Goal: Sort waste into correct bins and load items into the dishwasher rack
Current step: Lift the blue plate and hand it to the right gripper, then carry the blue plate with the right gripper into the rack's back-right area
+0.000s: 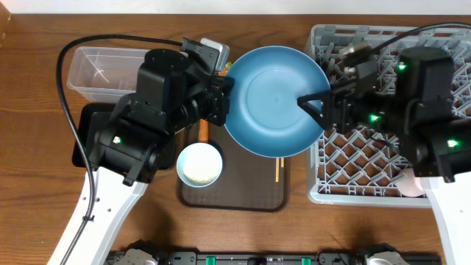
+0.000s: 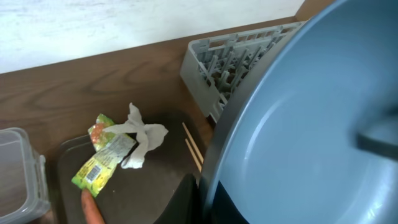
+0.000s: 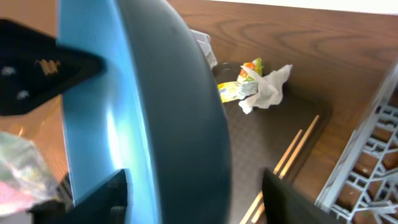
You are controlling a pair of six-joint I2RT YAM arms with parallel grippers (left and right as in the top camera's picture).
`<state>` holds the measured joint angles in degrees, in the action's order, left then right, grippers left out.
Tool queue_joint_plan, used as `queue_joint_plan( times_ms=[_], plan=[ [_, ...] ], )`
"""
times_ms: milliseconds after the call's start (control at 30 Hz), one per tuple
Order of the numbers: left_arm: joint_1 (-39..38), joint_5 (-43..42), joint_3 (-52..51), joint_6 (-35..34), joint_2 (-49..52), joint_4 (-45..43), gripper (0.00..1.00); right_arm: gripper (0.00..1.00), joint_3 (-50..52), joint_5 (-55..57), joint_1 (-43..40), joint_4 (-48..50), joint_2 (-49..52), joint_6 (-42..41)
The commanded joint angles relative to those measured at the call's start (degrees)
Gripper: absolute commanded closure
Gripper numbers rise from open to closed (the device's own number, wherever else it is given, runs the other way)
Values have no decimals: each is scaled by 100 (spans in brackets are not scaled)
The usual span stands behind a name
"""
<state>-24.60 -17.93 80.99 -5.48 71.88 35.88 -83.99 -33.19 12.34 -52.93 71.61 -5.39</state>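
The large dark blue dish is held tilted above the brown serving tray, beside the grey dishwasher rack. My left gripper is shut on the dish's left rim. My right gripper is open, its fingers straddling the right rim with a gap showing. The white bowl, chopsticks, carrot, yellow-green wrapper and white tissue lie on the serving tray. The cups and food lump are hidden.
The clear tub stands at the back left, with the black tray in front of it, partly under my left arm. A pale round thing sits at the rack's front edge. A cable loops over the left table.
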Motion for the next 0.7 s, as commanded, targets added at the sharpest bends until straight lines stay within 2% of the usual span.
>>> queue_joint_plan(
  times_ms=[0, 33, 100, 200, 233, 267, 300, 333, 533, 667],
  plan=[
    [-50, -107, 31, 55, -72, -92, 94, 83, -22, 494, 240, 31, 177, -98],
    [-50, -105, 31, 57, -72, -103, 94, 99, -22, 498, 264, 31, 214, -98],
    [-50, -90, 31, 55, -72, -105, 90, 99, -22, 647, 262, 22, 229, -98],
    [-50, -87, 31, 57, -72, -105, 43, 99, -24, 1519, 199, 20, 155, -103],
    [-50, -90, 31, 55, -76, -105, 21, 99, -24, 1919, 149, 20, 111, -111],
    [-50, -92, 31, 52, -94, -105, 10, 99, -24, 2498, 66, 17, 59, -195],
    [-50, -92, 31, 55, -133, -105, 5, 99, -24, 3174, -35, 0, 9, -326],
    [-50, -92, 31, 52, -170, -103, 2, 99, -24, 3923, -153, -20, -33, -457],
    [-50, -87, 31, 55, -424, -105, 2, 99, -22, 8032, -914, 72, -66, -669],
    [-50, -90, 31, 55, -457, -68, 2, 99, -22, 9416, -1353, 306, 98, -116]
  ],
)
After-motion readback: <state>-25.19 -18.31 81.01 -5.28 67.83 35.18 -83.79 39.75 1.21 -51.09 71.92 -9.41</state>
